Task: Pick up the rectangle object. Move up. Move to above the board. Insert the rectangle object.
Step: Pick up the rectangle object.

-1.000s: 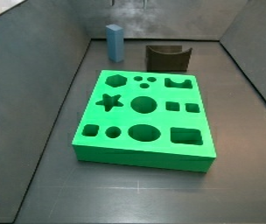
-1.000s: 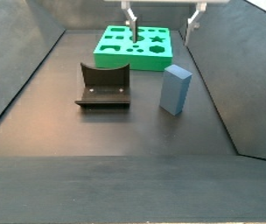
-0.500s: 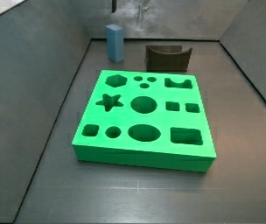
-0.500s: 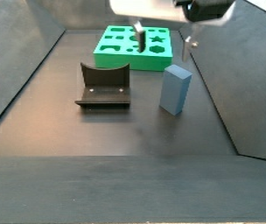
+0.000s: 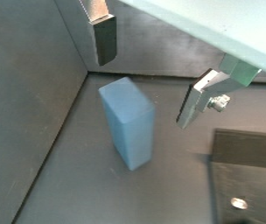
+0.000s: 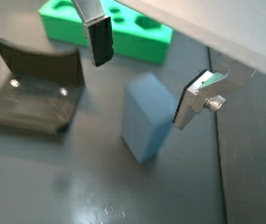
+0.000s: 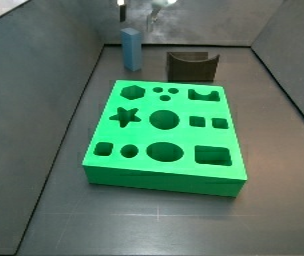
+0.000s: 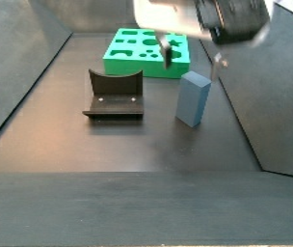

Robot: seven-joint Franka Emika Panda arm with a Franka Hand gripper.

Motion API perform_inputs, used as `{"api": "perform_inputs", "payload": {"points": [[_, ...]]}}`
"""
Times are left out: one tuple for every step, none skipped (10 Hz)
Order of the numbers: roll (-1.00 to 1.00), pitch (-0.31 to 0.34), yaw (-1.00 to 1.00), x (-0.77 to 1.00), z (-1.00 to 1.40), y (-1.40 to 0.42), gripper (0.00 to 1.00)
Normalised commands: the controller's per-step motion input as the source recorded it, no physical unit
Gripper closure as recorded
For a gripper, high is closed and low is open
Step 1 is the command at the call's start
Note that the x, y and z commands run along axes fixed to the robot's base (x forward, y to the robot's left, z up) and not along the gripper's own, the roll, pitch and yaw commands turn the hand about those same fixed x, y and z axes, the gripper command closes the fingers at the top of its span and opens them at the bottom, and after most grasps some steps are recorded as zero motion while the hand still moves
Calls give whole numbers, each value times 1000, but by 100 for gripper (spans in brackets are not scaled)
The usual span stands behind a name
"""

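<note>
Gripper (image 6: 147, 74) moved over rectangle object (image 6: 150, 117) | open | board (image 7: 166, 133) holes empty

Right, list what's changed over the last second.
The pincer has moved down towards the block, open, fingers either side, not yet gripping. Block, board and fixture haven't moved.

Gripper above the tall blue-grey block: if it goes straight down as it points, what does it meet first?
The gripper, jaws open, would likely meet the tall blue-grey rectangular block first, its top passing between the fingers, though alignment in depth is uncertain.
</note>
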Motion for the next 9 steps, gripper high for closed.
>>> {"api": "perform_inputs", "payload": {"points": [[0,0,-154,-46,-160,69,0],[-26,0,-229,0,-169,0,0],[0,-17,-489,-117,-354,0,0],[0,0,-489,-134,-297,0,0],[0,-14,-489,-194,-286,0,0],[-27,-9,-371,-34,-94,0,0],[0,-4,-251,-26,-149,0,0],[0,-57,-289,-137,-583,0,0],[0,-69,-277,-100,-480,0,0]]}}
